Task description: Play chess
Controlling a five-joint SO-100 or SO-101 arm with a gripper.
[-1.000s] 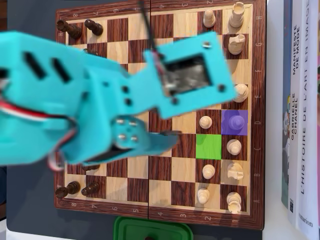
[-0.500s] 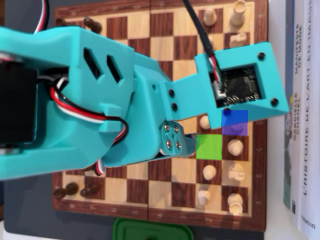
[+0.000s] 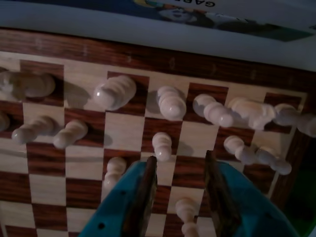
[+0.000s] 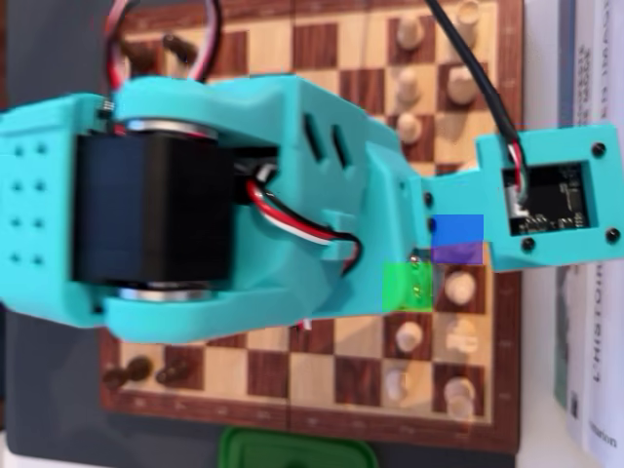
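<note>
Two teal fingers with dark pads fill the bottom of the wrist view, and the claw is nearly shut with nothing between its tips but bare squares. Right beside the left finger's tip — maybe touching it, I cannot tell — stands a pale pawn. Lower down, in the gap between the two fingers, another pale pawn pokes up. Just outside the left finger there is one more pawn. Past the claw's tips runs a row of bigger pale pieces, all leaning in the picture because the camera looks down at a slant. Beyond them is the dark wooden rim of the chessboard, and past that a book lies flat. From the overhead view the big teal arm covers most of the board, and the claw itself hides under the camera mount. Pale pieces stand on both sides of the arm's front end, and a few dark pieces stand far behind it, near the arm's fat motor. A green lid peeks in by the board's edge.
</note>
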